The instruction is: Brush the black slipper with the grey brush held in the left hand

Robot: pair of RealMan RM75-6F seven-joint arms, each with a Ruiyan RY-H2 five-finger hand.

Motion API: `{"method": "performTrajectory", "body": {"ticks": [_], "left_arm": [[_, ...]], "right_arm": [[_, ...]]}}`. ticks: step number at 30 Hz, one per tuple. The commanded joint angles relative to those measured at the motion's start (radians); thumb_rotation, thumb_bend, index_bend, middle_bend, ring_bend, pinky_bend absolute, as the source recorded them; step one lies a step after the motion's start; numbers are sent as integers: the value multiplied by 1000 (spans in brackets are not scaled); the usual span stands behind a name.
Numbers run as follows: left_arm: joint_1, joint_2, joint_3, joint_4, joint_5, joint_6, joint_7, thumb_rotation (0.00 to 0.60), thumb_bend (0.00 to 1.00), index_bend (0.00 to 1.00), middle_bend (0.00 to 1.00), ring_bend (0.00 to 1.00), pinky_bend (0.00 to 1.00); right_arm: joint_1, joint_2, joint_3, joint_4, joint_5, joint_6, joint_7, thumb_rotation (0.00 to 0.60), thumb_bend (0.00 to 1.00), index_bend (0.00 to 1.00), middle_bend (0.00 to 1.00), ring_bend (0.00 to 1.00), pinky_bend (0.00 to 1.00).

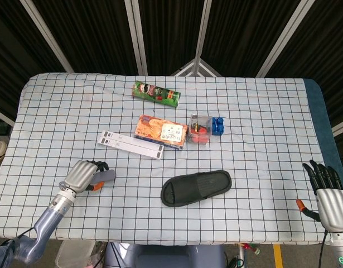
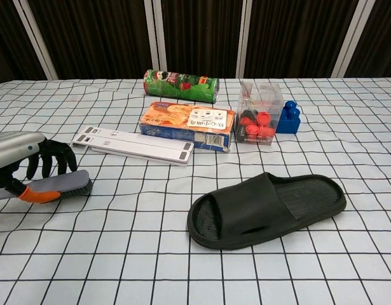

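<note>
The black slipper (image 1: 196,187) (image 2: 266,208) lies sole-down near the front middle of the checked table, toe opening to the left. My left hand (image 1: 82,177) (image 2: 27,157) is at the front left and holds the grey brush (image 1: 102,178) (image 2: 55,184) by its handle, the brush raised slightly off the cloth. The brush is well left of the slipper, with bare cloth between them. My right hand (image 1: 329,192) stays at the front right edge, fingers apart and holding nothing; the chest view does not show it.
Behind the slipper lie a white flat bar (image 1: 132,144) (image 2: 133,145), an orange snack box (image 1: 162,131) (image 2: 187,126), a clear box of red pieces (image 1: 199,129) (image 2: 259,112), a blue block (image 1: 217,125) (image 2: 287,117) and a green can (image 1: 156,93) (image 2: 181,85).
</note>
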Motion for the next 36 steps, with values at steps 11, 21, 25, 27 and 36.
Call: {"method": "performTrajectory", "body": {"ticks": [11,21,25,27,36], "left_arm": [[-127,105,-70,-191,-43,-230,-416,600,709,523,667,541,558],[-252,218,-166,-309,-154,-413,-485,600,711,523,666,541,558],[-311,273,-202,-353,-251,-481,-423,600,699,524,664,541,558],[-346,299,-217,-373,-303,-528,-404,600,696,523,663,541,558],[-564,344,-180,-386,-593,-673,-267,600,704,523,662,541,557]], "right_arm": [[66,4,-54,11,-191,-51,-44,600,486,117,155,59,146],[152,-60,-88,12,-302,-176,-145,600,602,163,206,137,200],[188,-109,-92,22,-331,-220,-166,600,603,166,214,154,225],[210,-136,-93,25,-346,-245,-164,600,603,166,215,158,235],[280,-259,-114,53,-356,-366,-205,600,603,179,240,183,239]]}}
